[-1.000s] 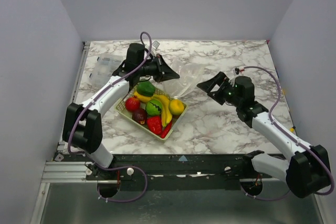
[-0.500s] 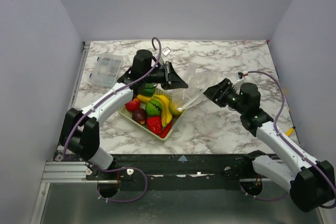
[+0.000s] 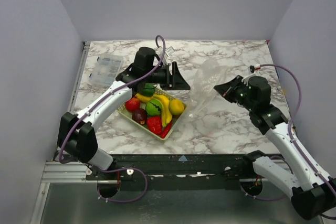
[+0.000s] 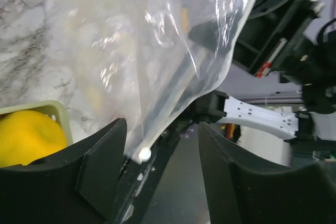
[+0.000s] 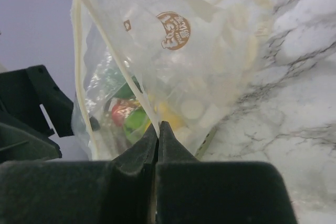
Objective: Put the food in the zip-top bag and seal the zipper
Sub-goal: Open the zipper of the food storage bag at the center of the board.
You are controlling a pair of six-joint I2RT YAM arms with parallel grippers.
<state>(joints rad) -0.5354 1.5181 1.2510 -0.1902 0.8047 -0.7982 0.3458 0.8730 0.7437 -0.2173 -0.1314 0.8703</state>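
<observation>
Item 1, zip-top bag (image 3: 206,85): it hung off the table (image 3: 226,129), crumpled, between your two arms and just right of the basket (image 3: 119,110). I judged it empty (the colours seen through the film looked like fruit behind it).

Item 2, zipper (image 5: 79,45): the pale strip ran down the bag's edge, unsealed as far as I could tell.

Item 3, right gripper (image 5: 156,129): its fingers were pressed together, pinching a fold of the bag.

Item 4, left gripper (image 4: 163,129): its fingers were spread, with the bag's lower edge hanging between them ungripped.

Item 5, food (image 3: 153,107): all of it lay in the basket, the lemon (image 4: 26,137) at the corner nearest the bag.

Item 6, compartment box (image 3: 106,69): far left, well apart.

Risks for you: the one thin pinch could slip under load. Closing the left fingers on both layers would hold the mouth shut. The slack film could snag the basket rim.
</observation>
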